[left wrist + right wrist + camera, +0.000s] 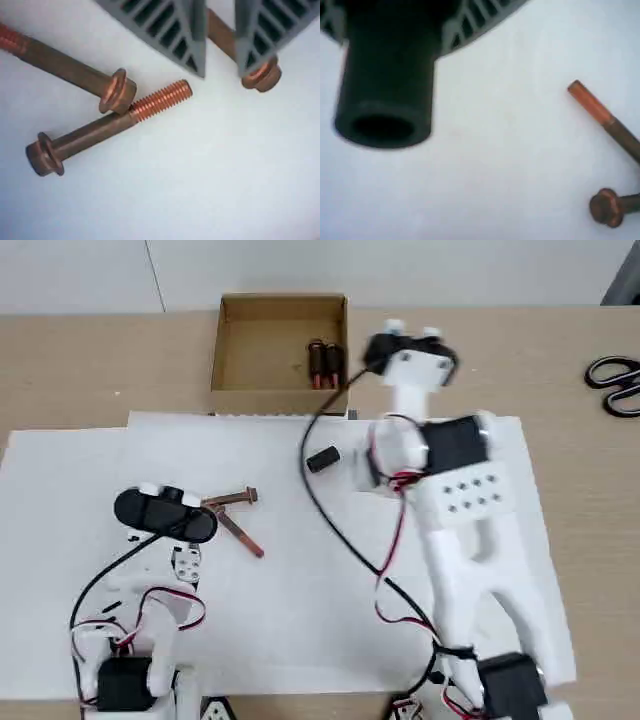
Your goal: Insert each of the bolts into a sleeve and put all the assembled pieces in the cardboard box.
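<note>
**High view.** The cardboard box (260,400) stands on the table (80,360), at the far edge of a white sheet (300,590). Inside the box, against its right wall, lie dark assembled pieces (322,364).

Near the box's right front corner, the right pincer (340,459) is closed on a black sleeve (322,458) over the sheet. Farther out from the box's front wall, on its left side, the left pincer (210,510) is at the copper bolts (238,530), which lie on the sheet. Scissors (615,383) lie on the bare table well to the right of the box.

**Left wrist view.** The left pincer's jaws stand parted, one on each side of the shank of a straddled bolt (261,75). Its flanged head lies just past the fingertips. Whether the jaws touch the shank cannot be told.

Two more bolts lie near it on the white surface. The threaded end of the loose bolt (100,131) touches the flange of the neighbouring bolt (75,67).

**Right wrist view.** The sleeve sticks out from the right pincer's closed jaws, and its bore shows open and hollow. Beyond it on the white surface are a bolt tip (590,102) with copper thread and, apart from it, a bolt head (606,207).
</note>
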